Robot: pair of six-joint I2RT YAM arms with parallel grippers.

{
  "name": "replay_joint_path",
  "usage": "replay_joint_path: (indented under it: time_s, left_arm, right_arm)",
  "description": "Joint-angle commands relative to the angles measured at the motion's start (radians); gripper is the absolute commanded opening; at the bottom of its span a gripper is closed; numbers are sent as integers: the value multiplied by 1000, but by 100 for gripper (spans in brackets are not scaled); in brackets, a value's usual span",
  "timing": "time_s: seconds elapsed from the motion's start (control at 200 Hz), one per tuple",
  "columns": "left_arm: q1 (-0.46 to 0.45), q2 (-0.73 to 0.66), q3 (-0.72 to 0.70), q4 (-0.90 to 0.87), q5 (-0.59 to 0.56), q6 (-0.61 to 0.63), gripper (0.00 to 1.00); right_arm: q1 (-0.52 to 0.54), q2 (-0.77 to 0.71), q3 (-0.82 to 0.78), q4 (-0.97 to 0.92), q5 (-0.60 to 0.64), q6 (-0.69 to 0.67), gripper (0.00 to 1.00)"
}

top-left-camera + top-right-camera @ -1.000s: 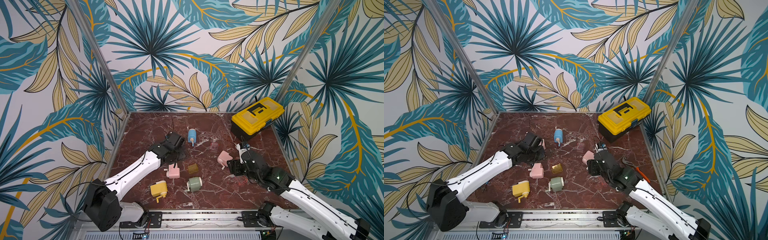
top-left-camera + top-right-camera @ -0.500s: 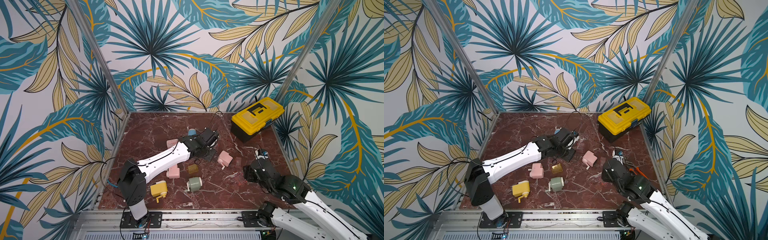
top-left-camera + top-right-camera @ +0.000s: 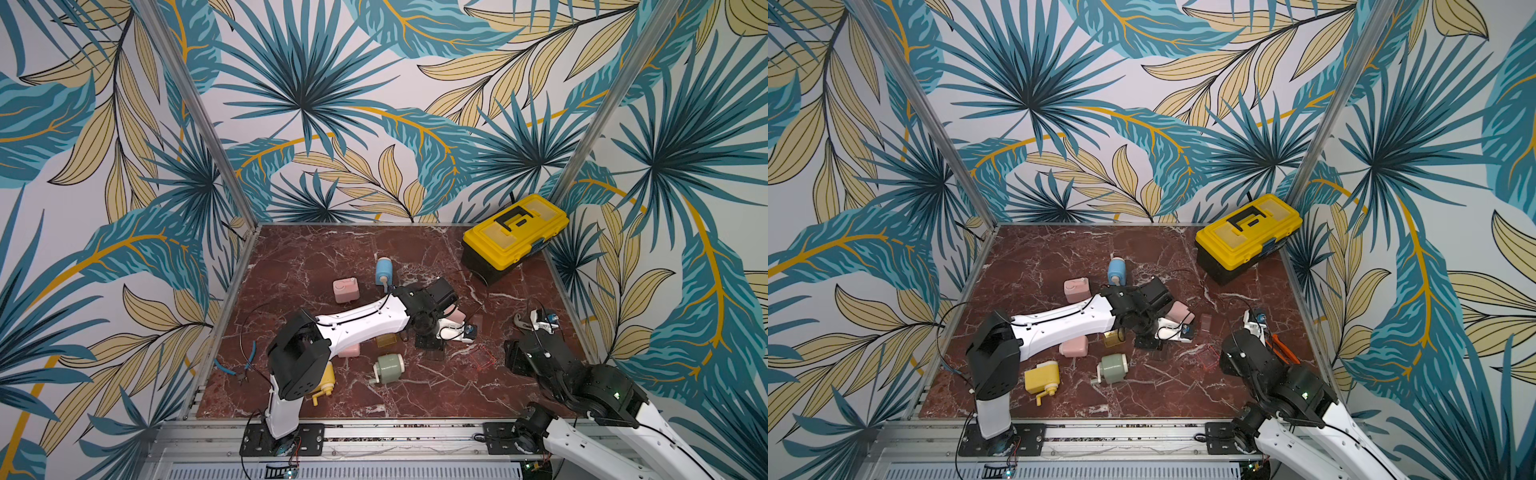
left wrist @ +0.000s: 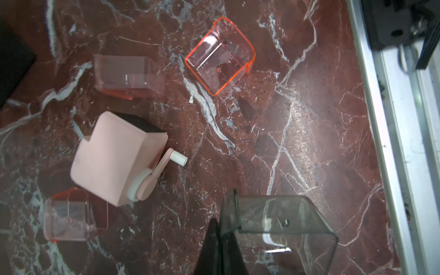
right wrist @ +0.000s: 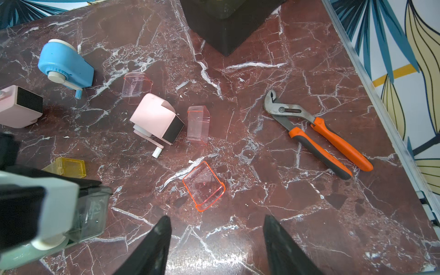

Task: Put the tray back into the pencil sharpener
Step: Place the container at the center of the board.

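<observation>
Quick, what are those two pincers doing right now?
Left pincer: closed, pinching the wall of the smoky clear tray.
Right pincer: open, holding nothing.

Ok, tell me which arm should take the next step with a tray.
Left, I'd say. Its fingers are shut on the wall of the grey tray; the right gripper is open and holds nothing.
</observation>
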Motion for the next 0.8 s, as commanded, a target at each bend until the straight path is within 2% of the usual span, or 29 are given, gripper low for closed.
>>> replay_joint_path:
  time_s: [0.0,0.165,0.27,0.531,0.616,0.796]
  left_arm:
    - [-14,39,27,-11,24,154,0]
    - [-35,94,26,-17,-46,215,3]
    - [-38,127,38,-17,-82,225,8]
    - [-38,154,68,-17,-99,222,36]
    - [-37,138,72,-17,-94,221,42]
    - [-38,7,45,-15,-17,157,45]
  right_arm:
    - [-3,6,20,-12,18,-21,64]
    - [-2,17,22,4,19,-27,64]
    - [-2,27,24,12,14,-35,64]
    - [-1,29,30,23,14,-45,63]
    - [-1,27,33,25,10,-50,64]
    - [-1,34,36,44,-3,-80,64]
